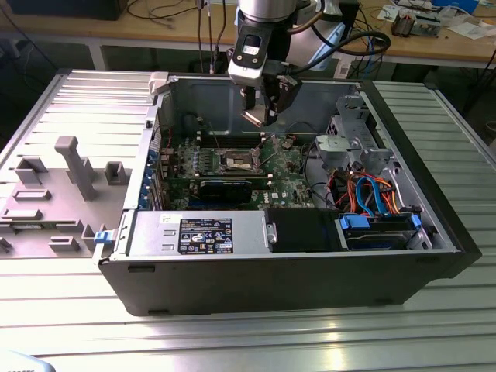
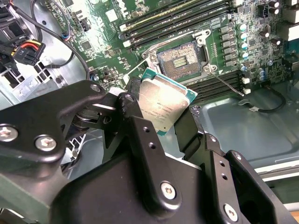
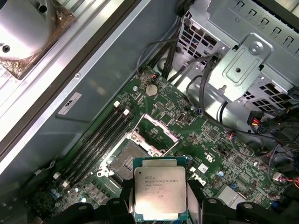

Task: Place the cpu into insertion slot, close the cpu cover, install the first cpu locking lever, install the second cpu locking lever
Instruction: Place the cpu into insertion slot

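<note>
1. Grips the small flat square cpu with its dull silver-grey metal top (image 3: 160, 193) by two opposite edges, clenched in the black end effector (image 3: 160, 203).
2. Hangs above the green board, apart from the square silver-rimmed insertion slot (image 3: 124, 158); thin silver cpu cover frame (image 3: 156, 129) stands open.
3. Looks like the first step, placing; calls for squaring cpu to insertion slot and a level descent.
</note>
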Robot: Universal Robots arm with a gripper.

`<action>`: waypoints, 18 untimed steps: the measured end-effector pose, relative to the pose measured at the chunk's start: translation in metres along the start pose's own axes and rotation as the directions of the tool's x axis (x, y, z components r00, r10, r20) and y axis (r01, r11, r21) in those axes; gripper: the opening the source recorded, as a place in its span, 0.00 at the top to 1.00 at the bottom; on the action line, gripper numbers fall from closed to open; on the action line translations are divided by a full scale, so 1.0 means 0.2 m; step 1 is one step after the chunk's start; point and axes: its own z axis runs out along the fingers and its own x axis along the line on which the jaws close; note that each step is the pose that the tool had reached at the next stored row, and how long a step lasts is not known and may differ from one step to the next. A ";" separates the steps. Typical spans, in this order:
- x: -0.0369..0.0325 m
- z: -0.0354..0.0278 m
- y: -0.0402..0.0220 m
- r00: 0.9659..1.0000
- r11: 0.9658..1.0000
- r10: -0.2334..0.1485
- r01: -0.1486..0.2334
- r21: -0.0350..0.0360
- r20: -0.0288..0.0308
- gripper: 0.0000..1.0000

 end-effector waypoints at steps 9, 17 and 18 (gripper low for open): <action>0.000 0.000 0.000 1.000 1.000 0.012 -0.012 0.000 0.001 0.46; 0.000 0.001 0.000 1.000 1.000 0.023 -0.023 0.000 0.002 0.46; 0.000 0.001 0.000 1.000 1.000 0.024 -0.024 -0.001 0.002 0.46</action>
